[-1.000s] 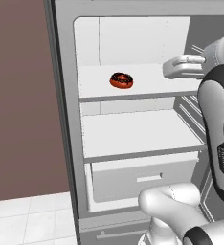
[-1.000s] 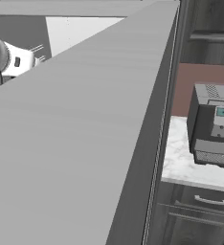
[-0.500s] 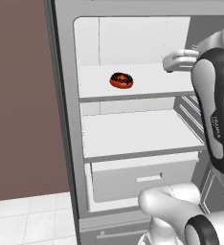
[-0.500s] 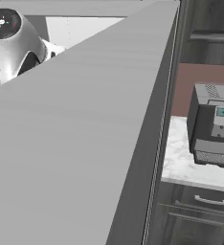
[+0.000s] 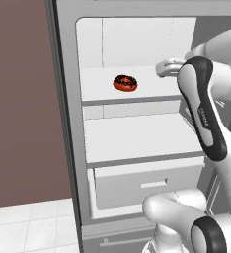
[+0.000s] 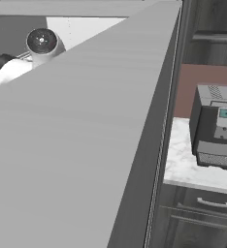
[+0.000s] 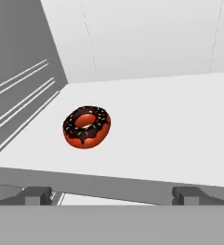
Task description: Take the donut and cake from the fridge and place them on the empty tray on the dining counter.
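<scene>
Inside the fridge [image 5: 137, 133], door open, from left to right: brown wall [image 5: 21, 104] and pale floor tiles [image 5: 28, 227] at the left edge, then the white interior with shelves and a bottom drawer [image 5: 147, 184]. On the top shelf [image 5: 102, 89], the donut [image 5: 125, 83], lying flat, hole facing up, dark icing with tiny sprinkles on top and reddish-orange sides below. Round, so no long axis and no particular heading to tell. To the right of it, at the same shelf height, the white hand of the arm [image 5: 206, 113], reaching in from the right side of the opening, apart from the donut.

From the hand view: donut [image 7: 86, 126] left of centre, sitting ahead of the gripper [image 7: 112, 195] and a little toward its left finger, well clear of both fingertips [image 7: 36, 195], bare shelf between. Jaws spread wide, nothing between them, nothing held.

From the right base view: fridge door [image 6: 76, 145] as a broad grey slab across the left and middle, a white arm joint [image 6: 41, 42] above its edge, then a coffee machine [image 6: 215, 127] on a marble counter [image 6: 188, 167] with dark cabinets [image 6: 207, 213] at the right.
</scene>
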You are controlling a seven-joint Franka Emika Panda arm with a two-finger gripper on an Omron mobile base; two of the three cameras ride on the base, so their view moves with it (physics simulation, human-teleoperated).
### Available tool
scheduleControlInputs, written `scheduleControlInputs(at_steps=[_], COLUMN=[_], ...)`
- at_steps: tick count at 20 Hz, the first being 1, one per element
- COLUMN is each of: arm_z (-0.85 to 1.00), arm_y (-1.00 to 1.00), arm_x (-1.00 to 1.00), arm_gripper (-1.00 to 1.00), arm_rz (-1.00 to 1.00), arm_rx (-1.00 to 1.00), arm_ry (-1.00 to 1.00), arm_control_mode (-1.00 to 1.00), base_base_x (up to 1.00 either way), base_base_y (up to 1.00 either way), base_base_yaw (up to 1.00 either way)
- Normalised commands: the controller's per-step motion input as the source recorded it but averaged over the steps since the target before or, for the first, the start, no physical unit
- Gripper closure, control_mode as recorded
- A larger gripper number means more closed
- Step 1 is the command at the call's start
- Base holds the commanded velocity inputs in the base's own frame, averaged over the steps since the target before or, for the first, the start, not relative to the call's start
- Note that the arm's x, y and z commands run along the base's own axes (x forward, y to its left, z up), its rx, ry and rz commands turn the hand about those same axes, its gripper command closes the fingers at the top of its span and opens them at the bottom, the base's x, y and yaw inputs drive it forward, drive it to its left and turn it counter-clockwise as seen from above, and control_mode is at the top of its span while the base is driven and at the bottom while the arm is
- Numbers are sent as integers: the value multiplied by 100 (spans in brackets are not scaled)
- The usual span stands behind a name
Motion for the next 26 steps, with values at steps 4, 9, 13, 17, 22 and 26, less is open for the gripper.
scheduleControlInputs(at_steps=[4, 9, 13, 17, 22, 26], arm_z=[-11, -15, -22, -18, -4, -2], arm_y=[9, 17, 27, 21, 6, 7], arm_x=[70, 54, 43, 40, 60, 29], arm_gripper=[-100, -100, -100, -100, -100, -100], arm_rz=[0, 0, 0, 0, -1, -2], arm_rx=[0, 0, 0, 0, 0, -1], arm_ry=[0, 0, 0, 0, 2, 0], arm_control_mode=[-100, -100, -100, -100, -100, -100], base_base_x=[0, 0, 0, 0, 0, 0], base_base_y=[0, 0, 0, 0, 0, 0], base_base_yaw=[0, 0, 0, 0, 0, 0])
